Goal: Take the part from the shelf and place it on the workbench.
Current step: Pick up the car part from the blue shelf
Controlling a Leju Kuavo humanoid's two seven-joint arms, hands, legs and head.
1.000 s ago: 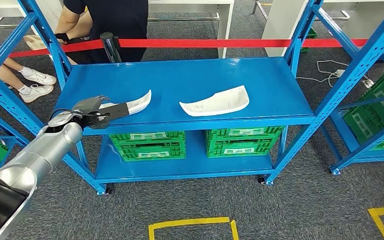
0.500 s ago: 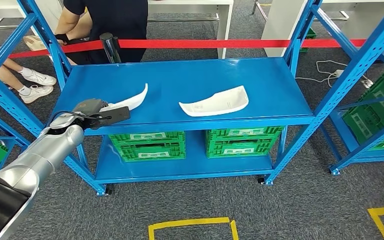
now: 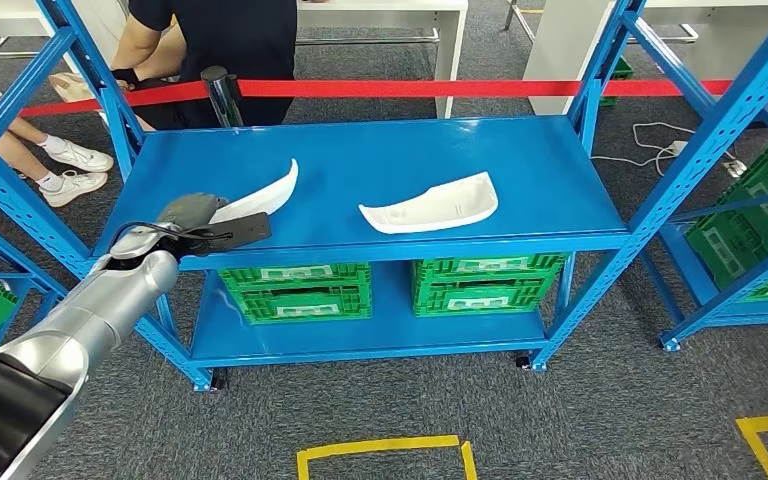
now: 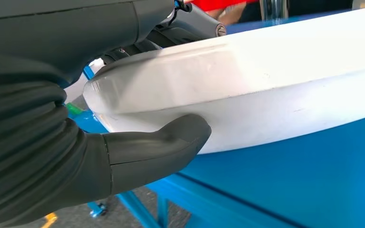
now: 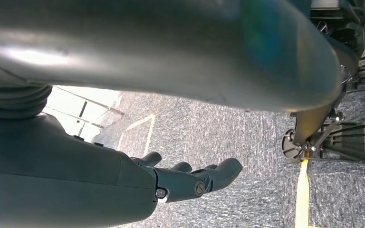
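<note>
Left hand (image 3: 195, 222) has lifted the part (image 3: 260, 197) higher

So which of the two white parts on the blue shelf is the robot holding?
The curved white plastic part on the left; the left hand grips its near end. The other white plastic part lies untouched to its right.

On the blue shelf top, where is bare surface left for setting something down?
Bare blue shelf top runs along the back behind both white parts, and at the right end past the right part. The front left corner is crowded: the left hand grips the left part.
</note>
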